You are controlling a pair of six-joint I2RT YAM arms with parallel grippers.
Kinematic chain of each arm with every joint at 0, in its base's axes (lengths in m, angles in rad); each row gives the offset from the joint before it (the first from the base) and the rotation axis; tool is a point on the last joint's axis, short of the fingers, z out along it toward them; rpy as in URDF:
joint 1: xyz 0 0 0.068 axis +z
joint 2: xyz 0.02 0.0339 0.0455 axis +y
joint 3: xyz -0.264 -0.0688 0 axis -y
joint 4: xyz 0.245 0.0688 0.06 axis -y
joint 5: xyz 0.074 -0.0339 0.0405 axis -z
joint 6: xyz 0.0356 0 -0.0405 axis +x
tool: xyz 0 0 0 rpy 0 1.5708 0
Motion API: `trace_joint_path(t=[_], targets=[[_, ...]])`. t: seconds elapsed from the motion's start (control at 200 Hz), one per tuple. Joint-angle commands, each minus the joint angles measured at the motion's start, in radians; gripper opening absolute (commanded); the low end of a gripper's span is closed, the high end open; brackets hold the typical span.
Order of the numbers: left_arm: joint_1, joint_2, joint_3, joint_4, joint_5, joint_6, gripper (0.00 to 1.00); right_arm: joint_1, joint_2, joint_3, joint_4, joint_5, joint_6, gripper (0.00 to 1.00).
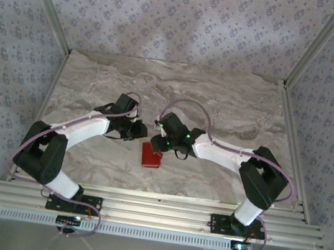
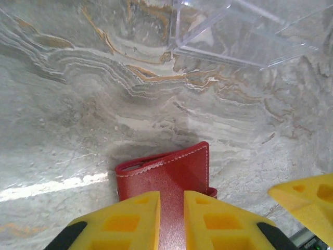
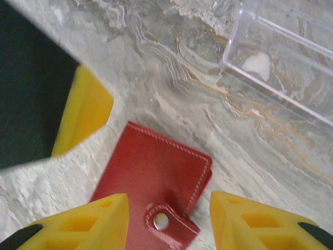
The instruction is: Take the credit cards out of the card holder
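Yellow pads of the left pincer [image 2: 171, 197] fill the 6 o'clock edge of the left wrist view, with only a narrow slot between them. The red card holder [image 2: 166, 166] shows through that slot, but I cannot tell whether the pads are pinching it or just hanging above it. In the right wrist view, the right pincer [image 3: 167, 199] is spread wide, one finger at 7 o'clock and the other at 5 o'clock. Between them is the holder's snap tab [image 3: 169, 225] with its metal stud. The holder is folded shut on the marble-patterned worktop [image 1: 221, 101], near the middle of its near edge between the two arms. No cards are visible. A clear plastic box [image 3: 281, 67] sits on the worktop at 1 o'clock from the holder, apart from it.
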Motion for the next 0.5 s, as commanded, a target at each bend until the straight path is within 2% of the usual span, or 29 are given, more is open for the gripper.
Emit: trace_joint_path(t=[0.0, 0.055, 0.235, 0.375, 0.495], targets=[[0.030, -0.058, -0.027, -0.002, 0.003, 0.002, 0.30, 0.018, 0.079, 0.116, -0.237, 0.000, 0.147, 0.49], [0.050, -0.083, -0.057, 0.040, 0.028, -0.026, 0.32, 0.021, 0.115, 0.165, -0.295, -0.014, 0.171, 0.50], [0.075, -0.150, -0.093, 0.095, 0.042, -0.034, 0.39, 0.036, 0.189, 0.278, -0.473, 0.067, 0.238, 0.55], [0.078, -0.192, -0.095, 0.083, -0.005, -0.014, 0.41, 0.038, 0.226, 0.305, -0.507, 0.067, 0.237, 0.56], [0.081, -0.199, -0.088, 0.074, -0.025, -0.014, 0.49, 0.037, 0.248, 0.299, -0.480, 0.033, 0.238, 0.56]])
